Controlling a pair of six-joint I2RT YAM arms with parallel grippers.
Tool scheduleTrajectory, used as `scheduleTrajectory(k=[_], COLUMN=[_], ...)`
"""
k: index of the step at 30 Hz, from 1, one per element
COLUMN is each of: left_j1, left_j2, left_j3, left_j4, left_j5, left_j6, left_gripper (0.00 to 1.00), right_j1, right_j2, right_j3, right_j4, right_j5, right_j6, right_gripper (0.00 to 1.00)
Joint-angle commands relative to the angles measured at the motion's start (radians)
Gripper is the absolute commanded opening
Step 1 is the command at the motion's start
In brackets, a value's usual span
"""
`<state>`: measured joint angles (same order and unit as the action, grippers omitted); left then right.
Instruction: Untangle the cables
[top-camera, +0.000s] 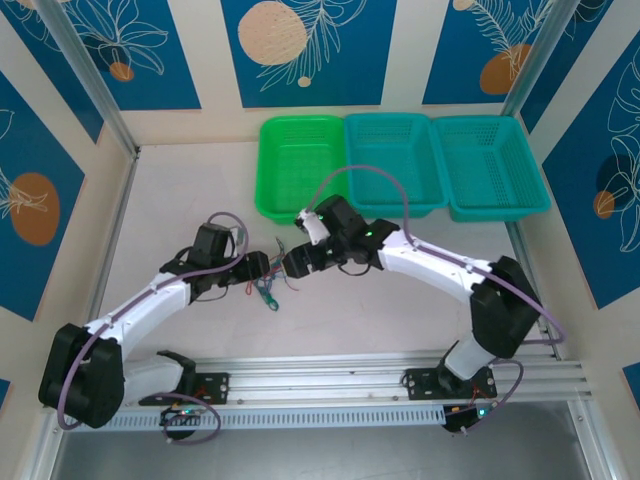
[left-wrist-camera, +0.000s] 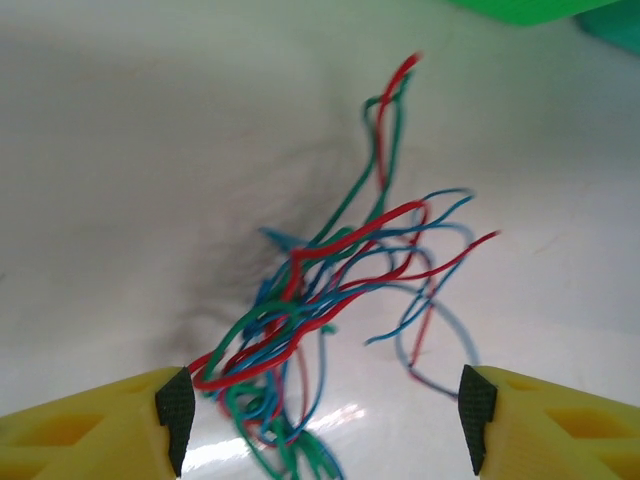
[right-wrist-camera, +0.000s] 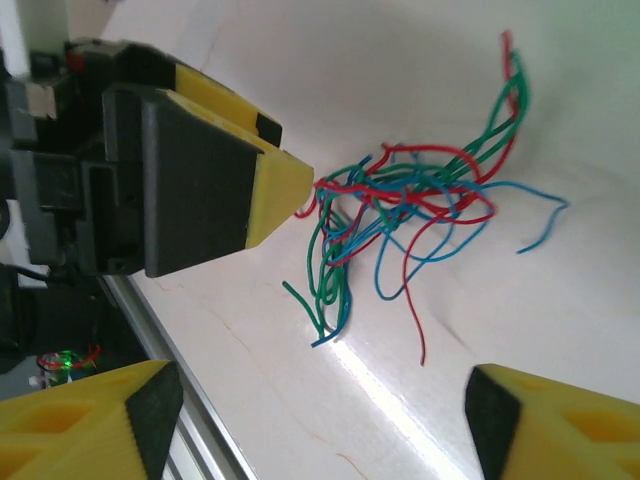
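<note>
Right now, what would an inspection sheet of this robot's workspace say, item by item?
Surface: white table, glossy.
Job's things: red, blue and green wires, one tangle lying on the table.
Clutter: green basket and two teal baskets along the far edge.
Grippers: left gripper open at the tangle; right gripper open, short of it.
Cables: purple arm cables looped along both arms.
Surroundings: blue leaf-patterned wall panels, metal frame.

Finding thin red, blue and green wire cables lying on the flat white worktop, between the left arm's yellow plastic fingers; sitting behind, side by side, three rectangular plastic mesh baskets.
</note>
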<state>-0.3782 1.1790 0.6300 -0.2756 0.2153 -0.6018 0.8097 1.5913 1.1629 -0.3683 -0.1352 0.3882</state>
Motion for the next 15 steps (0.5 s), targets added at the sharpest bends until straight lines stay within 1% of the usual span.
scheduleTrajectory(k=[1, 4, 9, 12, 13, 15], left_j1=[-0.001, -0.001, 0.002, 0.002, 0.002, 0.002], left_j2=[-0.016, -0.021, 0.008, 0.054, 0.076, 0.113], left_j3=[0.002, -0.006, 0.003, 0.022, 0.023, 0.025], left_j4=[-0.074, -0.056, -0.042, -0.017, 0.003, 0.05], left_j5=[-0.045, -0.045, -0.04, 0.01, 0.036, 0.079], left_j6=[-0.021, -0.023, -0.023, -0.02, -0.02, -0.021], left_gripper=[0.72, 0.72, 0.72, 0.72, 0.73, 0.73], right_j1=[0.024, 0.045, 0.084, 0.098, 0.101, 0.103], right_j2=[0.08, 0.161, 0.261, 0.298, 0.304, 0.306], right_j3=[-0.016, -0.013, 0.0, -0.006, -0.012, -0.035], right_j4=[0.054, 0.101, 0.121, 0.112, 0.116, 0.143], right_j5=[-0.005, -0.01, 0.099, 0.141, 0.147, 0.162], right_j6=[-0.015, -0.013, -0.068, -0.101, -0.105, -0.105], right_gripper=[0.71, 0.69, 0.69, 0.68, 0.64, 0.53])
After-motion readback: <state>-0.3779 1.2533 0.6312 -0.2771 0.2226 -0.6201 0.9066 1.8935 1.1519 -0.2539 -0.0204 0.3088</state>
